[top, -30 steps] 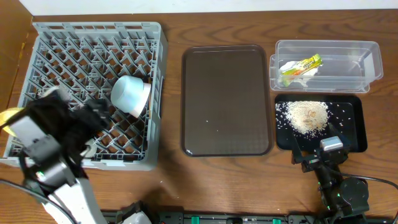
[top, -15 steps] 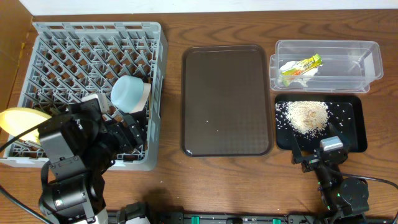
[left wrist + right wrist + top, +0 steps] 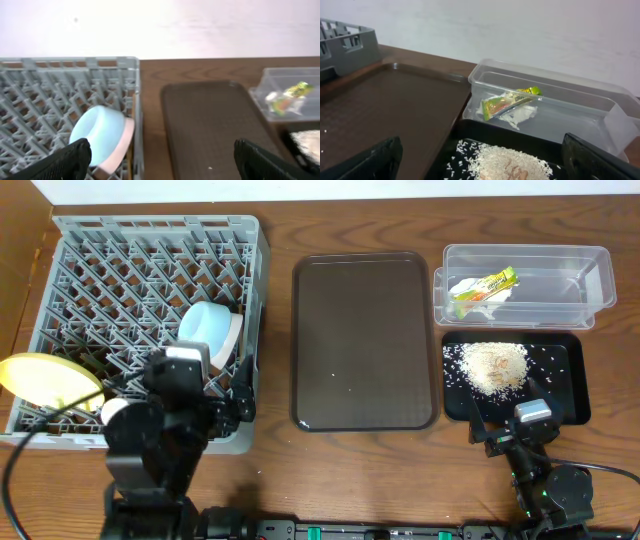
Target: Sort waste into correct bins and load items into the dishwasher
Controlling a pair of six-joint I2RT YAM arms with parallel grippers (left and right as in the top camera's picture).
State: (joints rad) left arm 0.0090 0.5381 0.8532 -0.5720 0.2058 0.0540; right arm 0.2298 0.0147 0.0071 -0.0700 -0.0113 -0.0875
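Note:
The grey dish rack (image 3: 150, 228) stands at the left. The pale yellow plate (image 3: 45, 378) leans in its front left corner. The light blue bowl (image 3: 208, 332) lies on its side near the rack's right wall, also in the left wrist view (image 3: 97, 135); a pale rim shows behind it, and I cannot tell if that is the white bowl. My left gripper (image 3: 238, 395) is open and empty over the rack's front right corner (image 3: 160, 165). The wrapper (image 3: 483, 285) lies in the clear tub (image 3: 590, 275). The rice (image 3: 493, 365) lies on the black tray (image 3: 570, 395). My right gripper (image 3: 510, 425) is open and empty at that tray's front edge (image 3: 485, 167).
The large dark brown tray (image 3: 365, 340) lies between the rack and the bins, with a few stray grains on it. It also shows in the left wrist view (image 3: 215, 125) and the right wrist view (image 3: 385, 105). Bare wooden table runs along the front.
My left arm has swung right along the rack's front, away from the yellow plate, which now stands free in the rack. The right arm has not moved.

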